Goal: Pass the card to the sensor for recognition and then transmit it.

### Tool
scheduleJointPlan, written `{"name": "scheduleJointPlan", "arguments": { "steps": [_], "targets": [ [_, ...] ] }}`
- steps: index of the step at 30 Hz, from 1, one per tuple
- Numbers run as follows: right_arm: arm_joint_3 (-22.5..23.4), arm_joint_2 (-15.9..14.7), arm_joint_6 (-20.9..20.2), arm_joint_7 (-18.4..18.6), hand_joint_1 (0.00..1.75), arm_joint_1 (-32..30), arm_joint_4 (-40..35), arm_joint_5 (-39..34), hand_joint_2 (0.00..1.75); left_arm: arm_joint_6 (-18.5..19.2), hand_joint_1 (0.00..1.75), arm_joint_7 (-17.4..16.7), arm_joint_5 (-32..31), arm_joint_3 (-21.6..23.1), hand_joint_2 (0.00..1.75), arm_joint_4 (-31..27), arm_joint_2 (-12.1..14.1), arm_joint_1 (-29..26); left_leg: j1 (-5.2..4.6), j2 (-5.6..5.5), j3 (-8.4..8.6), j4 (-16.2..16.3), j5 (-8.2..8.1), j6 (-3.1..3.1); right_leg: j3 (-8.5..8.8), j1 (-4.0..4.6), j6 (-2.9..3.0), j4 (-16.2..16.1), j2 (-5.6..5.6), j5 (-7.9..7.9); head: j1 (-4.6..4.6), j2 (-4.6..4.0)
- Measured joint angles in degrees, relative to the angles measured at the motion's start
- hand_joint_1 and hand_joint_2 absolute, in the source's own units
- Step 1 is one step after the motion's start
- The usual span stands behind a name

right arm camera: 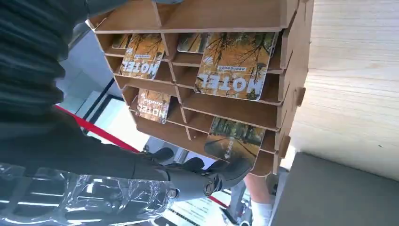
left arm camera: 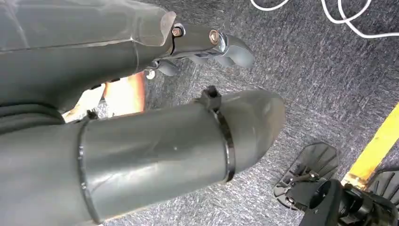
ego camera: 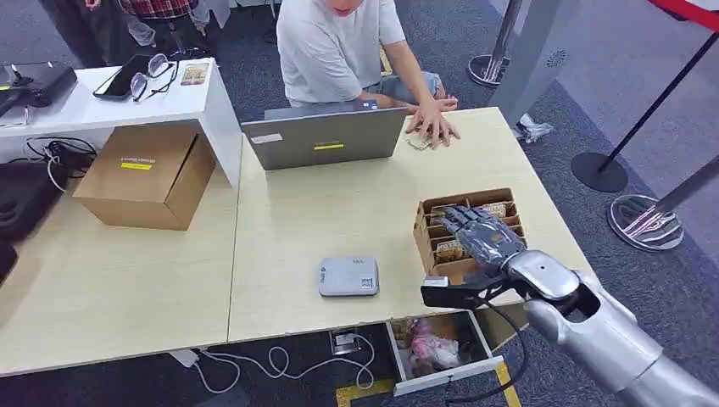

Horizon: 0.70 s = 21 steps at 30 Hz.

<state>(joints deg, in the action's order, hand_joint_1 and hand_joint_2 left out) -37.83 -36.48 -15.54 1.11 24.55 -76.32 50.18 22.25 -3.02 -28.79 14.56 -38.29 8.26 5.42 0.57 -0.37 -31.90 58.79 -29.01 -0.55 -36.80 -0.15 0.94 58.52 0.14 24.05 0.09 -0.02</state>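
A brown slotted card rack [ego camera: 421, 231] stands on the right part of the light wooden table [ego camera: 297, 212]. Several cards printed "HOTEL" [right arm camera: 233, 63] sit in its compartments [right arm camera: 226, 109]. My right hand [ego camera: 480, 232] hovers over the rack with its fingers stretched out and holds nothing. In the right wrist view the dark fingers [right arm camera: 207, 178] reach along the rack's edge, beside a card with a road picture [right arm camera: 235, 137]. The flat grey sensor [ego camera: 348, 275] lies left of the rack near the front edge. My left hand [left arm camera: 221, 44] hangs over grey carpet, holding nothing.
A person in a white shirt [ego camera: 335, 42] sits behind a grey laptop [ego camera: 326, 137], one hand [ego camera: 432, 123] flat on the table over a small card. A cardboard box [ego camera: 148, 174] stands at the left. An open bin [ego camera: 437, 348] sits below the front edge. Stanchion bases [ego camera: 644, 222] stand to the right.
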Motion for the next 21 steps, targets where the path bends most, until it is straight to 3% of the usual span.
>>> {"name": "scheduleJointPlan", "arguments": {
  "steps": [21],
  "targets": [
    [-2.08, 1.90, -0.07, -0.37, 0.10, 3.63, 3.61, 0.20, 1.75, 0.48, 0.00, 0.44, -0.26, -0.59, 0.00, 0.92, -0.13, 0.12, 0.00, 0.00, -0.01, 0.00, 0.00, 0.00, 0.00, 0.00, 0.00, 0.01, 0.00, 0.00, -0.02, 0.00]
  ]
}}
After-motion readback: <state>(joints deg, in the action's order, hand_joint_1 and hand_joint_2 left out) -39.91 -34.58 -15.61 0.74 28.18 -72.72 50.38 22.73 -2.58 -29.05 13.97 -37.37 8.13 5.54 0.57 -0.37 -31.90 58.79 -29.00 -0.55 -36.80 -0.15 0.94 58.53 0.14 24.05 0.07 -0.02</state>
